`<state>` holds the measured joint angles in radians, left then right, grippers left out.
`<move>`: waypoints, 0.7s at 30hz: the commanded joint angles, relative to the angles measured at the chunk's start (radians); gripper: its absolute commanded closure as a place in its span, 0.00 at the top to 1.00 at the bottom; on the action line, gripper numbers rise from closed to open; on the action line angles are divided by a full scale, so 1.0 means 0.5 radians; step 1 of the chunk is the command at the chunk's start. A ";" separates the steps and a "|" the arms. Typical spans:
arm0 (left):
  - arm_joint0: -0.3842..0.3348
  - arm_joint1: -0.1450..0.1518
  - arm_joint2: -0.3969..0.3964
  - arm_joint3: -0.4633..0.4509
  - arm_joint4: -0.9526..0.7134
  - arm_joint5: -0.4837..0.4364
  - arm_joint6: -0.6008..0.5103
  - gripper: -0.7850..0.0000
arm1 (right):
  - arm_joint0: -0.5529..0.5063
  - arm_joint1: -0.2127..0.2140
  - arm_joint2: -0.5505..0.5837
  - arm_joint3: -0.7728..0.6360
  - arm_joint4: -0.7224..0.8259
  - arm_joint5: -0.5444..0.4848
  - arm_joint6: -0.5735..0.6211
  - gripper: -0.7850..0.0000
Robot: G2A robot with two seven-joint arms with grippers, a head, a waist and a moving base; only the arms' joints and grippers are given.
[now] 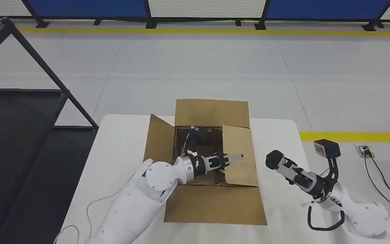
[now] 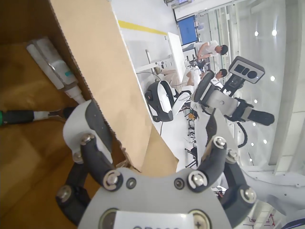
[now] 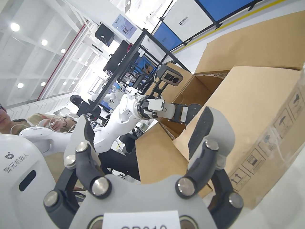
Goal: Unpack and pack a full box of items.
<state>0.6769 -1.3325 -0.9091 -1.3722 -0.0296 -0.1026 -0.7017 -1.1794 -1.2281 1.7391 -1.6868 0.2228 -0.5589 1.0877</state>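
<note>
Straddling the box flap (image 2: 100,55), the left hand (image 2: 150,117) has fingers (image 2: 95,120) spread.

a pale grey glossy floor (image 1: 201,67) runs back to a row of blue partition panels (image 1: 85,7) on black feet, with a yellow line (image 1: 183,30) painted just in front of them. a black metal frame (image 1: 36,67) stands beside the white table (image 1: 116,152). in the right wrist view, round ceiling lights (image 3: 14,26) shine among white beams near a black hanging box (image 3: 104,33).
</note>
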 commanded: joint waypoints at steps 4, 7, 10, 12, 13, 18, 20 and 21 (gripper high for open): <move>0.037 0.007 -0.050 -0.164 0.021 -0.020 0.049 1.00 | -0.010 0.025 0.002 -0.012 0.160 -0.034 0.127 1.00; 0.008 -0.007 -0.024 -0.188 0.026 -0.007 0.085 1.00 | -0.017 0.041 0.004 -0.014 0.248 -0.050 0.216 1.00; -0.055 -0.033 0.034 -0.180 0.015 -0.003 0.103 1.00 | -0.029 0.057 0.009 -0.021 0.293 -0.064 0.280 1.00; -0.104 -0.054 0.083 -0.160 0.013 0.004 0.112 1.00 | -0.045 0.066 0.012 -0.035 0.304 -0.062 0.285 1.00; -0.131 -0.066 0.110 -0.145 0.012 0.005 0.115 1.00 | -0.056 0.071 0.014 -0.044 0.310 -0.060 0.286 1.00; -0.278 -0.135 0.236 -0.011 -0.037 0.000 0.159 1.00 | -0.116 0.099 0.051 -0.074 0.360 -0.081 0.266 1.00; -0.340 -0.167 0.286 0.051 -0.065 -0.015 0.177 1.00 | -0.143 0.109 0.075 -0.076 0.392 -0.102 0.245 1.00; -0.370 -0.184 0.311 0.082 -0.082 -0.022 0.183 1.00 | -0.159 0.115 0.091 -0.079 0.407 -0.112 0.235 1.00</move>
<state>0.5082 -1.4157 -0.7676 -1.3493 -0.0619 -0.1100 -0.6139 -1.2515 -1.1733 1.7771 -1.7250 0.4179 -0.6102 1.2099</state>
